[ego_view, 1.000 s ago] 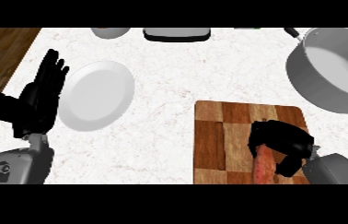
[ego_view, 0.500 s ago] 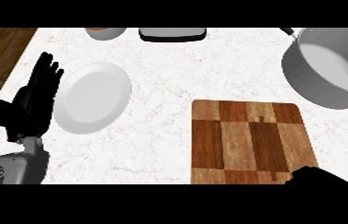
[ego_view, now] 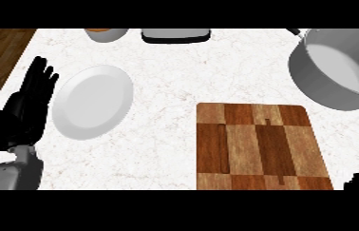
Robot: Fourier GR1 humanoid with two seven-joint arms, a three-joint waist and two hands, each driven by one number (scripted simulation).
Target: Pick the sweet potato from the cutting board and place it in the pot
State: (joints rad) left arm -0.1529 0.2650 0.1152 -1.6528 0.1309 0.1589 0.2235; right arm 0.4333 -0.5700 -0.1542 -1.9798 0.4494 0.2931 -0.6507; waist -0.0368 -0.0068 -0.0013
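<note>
Left of the cutting board, beyond the white plate, the left hand is held open, fingers straight, resting. Only the tip of the right hand can be seen, and not the sweet potato (stiff, fairly heavy; best grasped mid-length). The pot lies behind the board.

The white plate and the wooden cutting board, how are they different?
The white plate is rounded and plain; the cutting board is rectangular with a checker pattern of light and dark brown wood. The plate lies at the left, beside the resting left hand; the cutting board lies at the lower right, below the grey pot. Both lie flat on the marble counter, and both have nothing on them.
</note>
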